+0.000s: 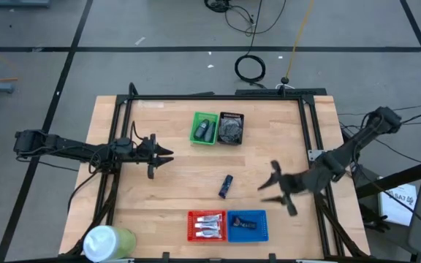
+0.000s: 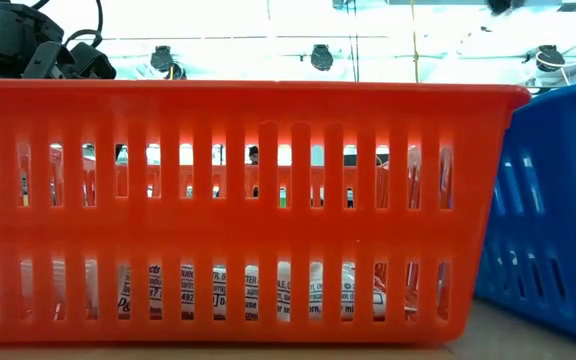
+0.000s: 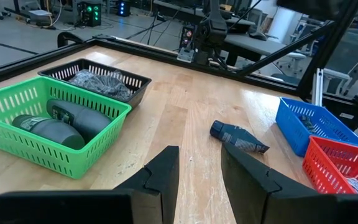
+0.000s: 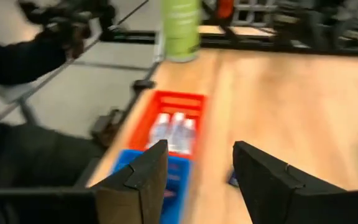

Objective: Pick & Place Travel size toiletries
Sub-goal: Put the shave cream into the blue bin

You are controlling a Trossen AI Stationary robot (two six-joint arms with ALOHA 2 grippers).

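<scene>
A dark navy tube (image 1: 226, 185) (image 3: 238, 138) lies flat on the wooden table near its middle. My right gripper (image 1: 267, 183) (image 4: 199, 149) hovers open to the right of it, above the table, with nothing between its fingers. My left gripper (image 1: 165, 155) (image 3: 199, 155) waits partly shut at the table's left, pointing toward the tube from a distance. Two grey oval containers (image 3: 61, 124) lie in the green tray (image 1: 205, 128). White-silver tubes (image 1: 205, 228) (image 2: 218, 290) lie in the red tray (image 1: 193, 219). A dark tube (image 1: 245, 224) lies in the blue tray (image 1: 262, 216).
A black tray (image 1: 231, 128) with a grey piece stands beside the green one at the back. A pale green-white cylinder (image 1: 108, 242) stands at the near left corner. A black metal frame (image 1: 218, 96) borders the table. Bare wood lies between the two pairs of trays.
</scene>
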